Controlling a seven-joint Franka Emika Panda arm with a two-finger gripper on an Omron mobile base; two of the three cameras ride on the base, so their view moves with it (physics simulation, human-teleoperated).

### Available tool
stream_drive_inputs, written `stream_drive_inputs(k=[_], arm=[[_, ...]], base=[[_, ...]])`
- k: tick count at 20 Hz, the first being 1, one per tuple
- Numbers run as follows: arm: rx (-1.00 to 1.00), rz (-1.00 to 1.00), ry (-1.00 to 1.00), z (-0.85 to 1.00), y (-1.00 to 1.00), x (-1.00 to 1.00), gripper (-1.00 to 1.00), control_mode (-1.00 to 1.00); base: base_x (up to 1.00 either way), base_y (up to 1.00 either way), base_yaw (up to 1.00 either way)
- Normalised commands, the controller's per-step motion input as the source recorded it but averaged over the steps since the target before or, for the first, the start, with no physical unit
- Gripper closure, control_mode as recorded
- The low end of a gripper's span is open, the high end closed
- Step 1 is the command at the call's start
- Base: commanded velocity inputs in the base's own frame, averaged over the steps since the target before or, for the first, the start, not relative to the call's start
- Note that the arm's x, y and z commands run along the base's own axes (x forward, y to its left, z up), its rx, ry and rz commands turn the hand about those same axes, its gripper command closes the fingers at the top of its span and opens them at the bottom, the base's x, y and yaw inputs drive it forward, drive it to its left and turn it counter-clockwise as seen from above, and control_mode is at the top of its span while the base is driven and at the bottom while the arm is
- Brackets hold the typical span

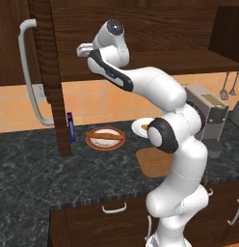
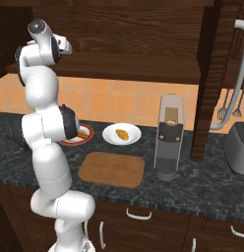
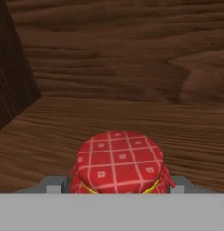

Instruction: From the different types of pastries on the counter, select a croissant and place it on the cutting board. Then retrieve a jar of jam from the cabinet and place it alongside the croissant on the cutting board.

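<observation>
Inside the dark brown wooden cabinet (image 3: pixel 132 67), the gripper (image 3: pixel 119 186) flanks a red-checked-lid jam jar (image 3: pixel 119 162). Whether its fingers grip the jar cannot be told.

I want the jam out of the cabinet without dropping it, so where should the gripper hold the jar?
Grip the jar around its body just below the red checked cloth top, one finger on each side, coming in level from the cabinet's open front. It stands upright on the shelf and the top flares wider, so a sideways pinch should hold. The gripper already flanks it.
</observation>
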Motion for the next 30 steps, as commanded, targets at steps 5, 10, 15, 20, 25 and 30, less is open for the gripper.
stream_drive_inputs(k=[5, 10, 15, 20, 25, 30], arm=[[0.0, 0.0, 0.0, 0.0, 0.0, -0.01, 1.0, -1.0], [0.0, 0.0, 0.0, 0.0, -0.15, -0.5, 1.0, -1.0], [0.01, 0.0, -0.04, -0.03, -0.02, -0.49, 1.0, -1.0], [0.04, 0.0, -0.12, -0.08, -0.14, -0.69, 1.0, -1.0], [0.04, -0.02, -0.14, -0.01, -0.4, -0.96, 1.0, -1.0], [0.0, 0.0, -0.03, 0.0, -0.57, -1.0, 1.0, -1.0]], base=[[0.0, 0.0, 0.0], [0.0, 0.0, 0.0], [0.0, 0.0, 0.0], [0.0, 0.0, 0.0], [0.0, 0.0, 0.0], [0.0, 0.0, 0.0]])
